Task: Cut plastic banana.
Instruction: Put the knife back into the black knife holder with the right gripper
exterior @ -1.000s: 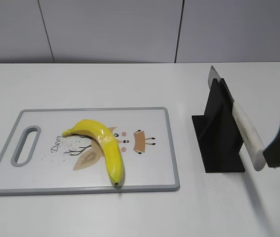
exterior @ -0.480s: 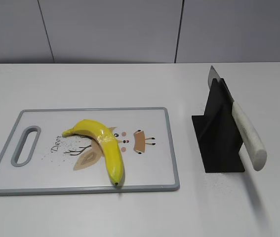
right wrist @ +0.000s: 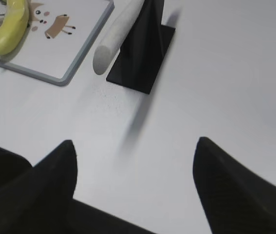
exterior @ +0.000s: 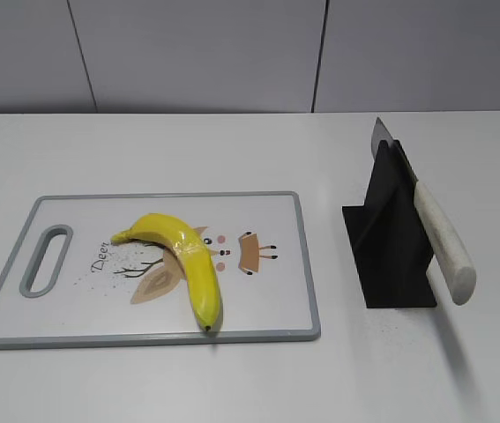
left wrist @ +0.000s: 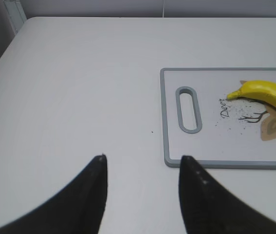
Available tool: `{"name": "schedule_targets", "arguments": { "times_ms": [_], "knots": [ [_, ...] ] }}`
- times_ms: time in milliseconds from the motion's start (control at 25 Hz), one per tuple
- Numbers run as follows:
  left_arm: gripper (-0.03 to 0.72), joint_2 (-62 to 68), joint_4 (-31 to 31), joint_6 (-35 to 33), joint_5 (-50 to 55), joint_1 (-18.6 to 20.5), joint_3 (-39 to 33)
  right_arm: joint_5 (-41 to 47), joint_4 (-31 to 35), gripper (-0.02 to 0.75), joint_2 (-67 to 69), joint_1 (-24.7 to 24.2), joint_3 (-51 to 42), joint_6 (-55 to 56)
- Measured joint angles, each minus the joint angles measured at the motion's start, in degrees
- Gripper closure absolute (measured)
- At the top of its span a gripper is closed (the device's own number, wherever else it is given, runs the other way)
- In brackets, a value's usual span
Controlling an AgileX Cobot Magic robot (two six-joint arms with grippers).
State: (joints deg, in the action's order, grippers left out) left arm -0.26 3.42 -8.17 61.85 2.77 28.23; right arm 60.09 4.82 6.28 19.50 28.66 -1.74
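Observation:
The plastic banana (exterior: 183,261), glossy yellow and curved, lies on a grey-rimmed white cutting board (exterior: 307,264). It also shows in the left wrist view (left wrist: 266,94) and the right wrist view (right wrist: 10,25). A knife with a pale handle (exterior: 444,242) rests tilted in a black stand (exterior: 389,238); its handle end points toward my right gripper (right wrist: 135,146). That gripper is open and empty over bare table, near of the stand. My left gripper (left wrist: 142,161) is open and empty, left of the board's near corner. Neither gripper shows in the exterior view.
The cutting board has a handle slot (exterior: 45,260) at its left end and a cartoon print (exterior: 250,251). A grey panelled wall (exterior: 232,53) runs behind the white table (exterior: 188,150). The table's left edge (left wrist: 1,53) shows in the left wrist view.
A dark gripper shape at the right edge of the exterior view one second ago has withdrawn out of frame. The banana, board and knife have not moved.

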Motion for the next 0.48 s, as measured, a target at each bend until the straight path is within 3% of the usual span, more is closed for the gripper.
{"name": "schedule_targets", "arguments": {
  "times_ms": [320, 480],
  "knots": [
    [0.219, 0.0, -0.1, 0.0, 0.0, 0.0, 0.0, 0.1, 0.1, 0.149, -6.6, -0.7, 0.0, 0.0],
    [0.168, 0.0, -0.1, 0.0, 0.0, 0.0, 0.0, 0.1, 0.3, 0.149, -6.6, -5.8, 0.0, 0.0]
  ]
}}
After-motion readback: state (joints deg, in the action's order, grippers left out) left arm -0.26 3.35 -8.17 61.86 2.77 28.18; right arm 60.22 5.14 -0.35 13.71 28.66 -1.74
